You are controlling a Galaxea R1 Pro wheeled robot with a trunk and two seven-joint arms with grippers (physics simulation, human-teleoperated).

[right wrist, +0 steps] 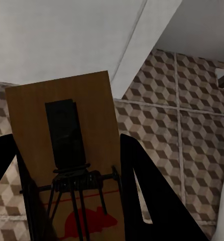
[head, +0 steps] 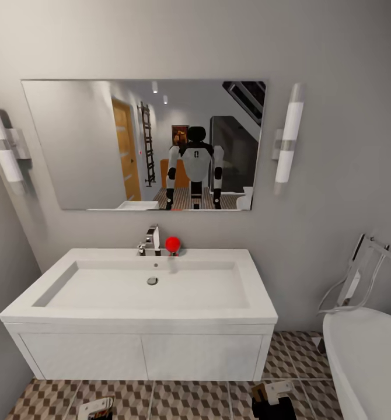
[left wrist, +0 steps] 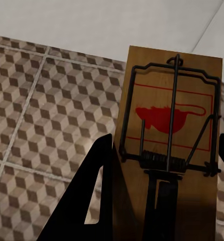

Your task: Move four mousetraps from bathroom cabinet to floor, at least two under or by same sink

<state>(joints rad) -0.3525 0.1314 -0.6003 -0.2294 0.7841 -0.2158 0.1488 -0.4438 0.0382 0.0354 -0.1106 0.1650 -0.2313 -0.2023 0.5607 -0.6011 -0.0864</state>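
The left gripper pinches a flat tan wooden mousetrap with black wire. The right gripper pinches another tan mousetrap. Both hang over the brown cube-pattern tile floor, in front of the white sink unit.

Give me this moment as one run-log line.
base: facing white sink | left gripper: holds mousetrap | right gripper: holds second mousetrap | both above bathroom floor | neither set down yet
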